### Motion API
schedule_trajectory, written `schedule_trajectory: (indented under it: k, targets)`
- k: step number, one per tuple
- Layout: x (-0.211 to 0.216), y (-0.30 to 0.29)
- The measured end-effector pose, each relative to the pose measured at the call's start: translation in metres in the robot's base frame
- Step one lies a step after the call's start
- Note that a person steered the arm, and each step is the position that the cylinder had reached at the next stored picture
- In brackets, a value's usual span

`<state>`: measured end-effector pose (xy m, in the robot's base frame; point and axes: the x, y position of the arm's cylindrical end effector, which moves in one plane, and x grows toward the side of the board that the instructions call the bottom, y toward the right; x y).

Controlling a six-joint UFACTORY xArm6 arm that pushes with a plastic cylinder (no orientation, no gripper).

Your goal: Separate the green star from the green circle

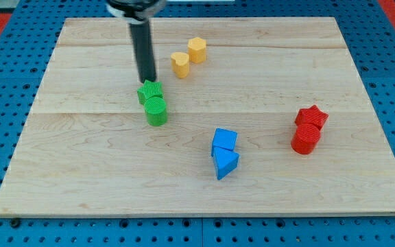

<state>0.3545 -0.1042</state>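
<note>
The green star (pixel 149 91) lies left of the board's middle, touching the green circle (pixel 156 110), which sits just below and slightly right of it. My tip (pixel 147 79) is at the star's upper edge, on the side toward the view's top, touching or nearly touching it. The dark rod rises from there to the view's top.
A yellow heart (pixel 180 64) and a yellow hexagon (pixel 197 50) sit close together above and right of my tip. A blue cube (pixel 224 140) and a blue triangle (pixel 226 163) touch below centre. A red star (pixel 311 117) and a red cylinder (pixel 305 140) touch at the right. The wooden board (pixel 81 171) has blue pegboard around it.
</note>
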Motion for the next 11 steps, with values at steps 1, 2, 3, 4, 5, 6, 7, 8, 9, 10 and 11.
schedule_trajectory:
  k: [1, 2, 3, 4, 5, 6, 7, 8, 9, 10, 11]
  targets:
    - [-0.035, 0.034]
    - [-0.033, 0.089]
    - [-0.029, 0.033]
    - [0.021, -0.007]
    - [0.049, -0.031]
    - [0.056, 0.001]
    - [0.056, 0.037]
    - [0.067, 0.041]
    - [0.074, 0.073]
    - [0.054, 0.100]
    - [0.074, 0.087]
